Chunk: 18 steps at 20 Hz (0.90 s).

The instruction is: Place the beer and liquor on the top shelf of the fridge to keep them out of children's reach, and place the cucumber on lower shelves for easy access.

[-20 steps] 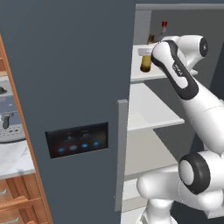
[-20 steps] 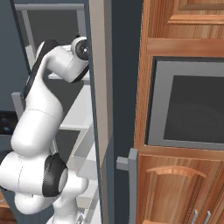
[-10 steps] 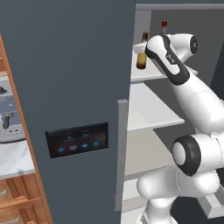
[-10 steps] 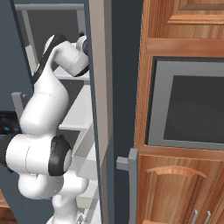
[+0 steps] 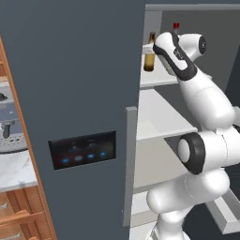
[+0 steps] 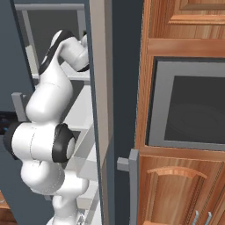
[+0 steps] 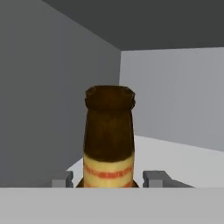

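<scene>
The beer (image 7: 108, 140), a brown bottle with a yellowish label, stands upright between my fingertips, and my gripper (image 7: 109, 178) is shut on its body. In the left base view the beer (image 5: 149, 58) is at the front left of the top shelf (image 5: 157, 78) inside the fridge (image 5: 70, 70), with my hand right beside it. The liquor's red cap (image 5: 176, 26) peeks out above my arm, further back on the same shelf. The cucumber is out of view.
The open fridge door with its grey handle (image 5: 131, 164) stands close on the left of my arm. White lower shelves (image 5: 164, 122) sit below. The fridge's other open door stands to the right of my arm, with wooden cabinets and a built-in oven (image 6: 193, 101) beyond it.
My arm has reached further into the fridge, carrying the beer left and deeper over the top shelf. The grip has stayed the same.
</scene>
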Tool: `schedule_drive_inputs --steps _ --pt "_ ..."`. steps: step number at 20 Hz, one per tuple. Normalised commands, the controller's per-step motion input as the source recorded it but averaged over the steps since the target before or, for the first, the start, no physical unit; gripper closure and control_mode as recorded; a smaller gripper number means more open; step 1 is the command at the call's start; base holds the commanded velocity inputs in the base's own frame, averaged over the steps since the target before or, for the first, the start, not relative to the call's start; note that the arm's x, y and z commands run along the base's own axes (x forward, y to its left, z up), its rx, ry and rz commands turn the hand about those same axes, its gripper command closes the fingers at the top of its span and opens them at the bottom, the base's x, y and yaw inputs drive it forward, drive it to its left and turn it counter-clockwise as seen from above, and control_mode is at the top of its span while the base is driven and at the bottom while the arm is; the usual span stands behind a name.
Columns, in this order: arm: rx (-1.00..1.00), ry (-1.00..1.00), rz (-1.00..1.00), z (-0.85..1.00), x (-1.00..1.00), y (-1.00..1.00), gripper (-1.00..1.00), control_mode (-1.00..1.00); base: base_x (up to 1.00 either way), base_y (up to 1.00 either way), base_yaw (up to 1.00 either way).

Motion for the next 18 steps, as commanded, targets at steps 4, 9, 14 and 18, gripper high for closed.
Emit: schedule_drive_inputs --steps 4,9,14,18 --pt "0.00 0.00 0.00 0.00 0.03 -0.02 -1.00 -1.00 0.00 0.00 0.00" --pt "0.00 0.00 0.00 0.00 0.00 -0.02 -1.00 -1.00 0.00 0.00 0.00" --pt "-0.02 0.00 0.00 0.00 -0.01 -0.02 -1.00 -1.00 0.00 0.00 0.00" --pt "-0.05 0.00 -0.01 0.00 -0.14 -0.11 -1.00 -1.00 0.00 0.00 0.00"
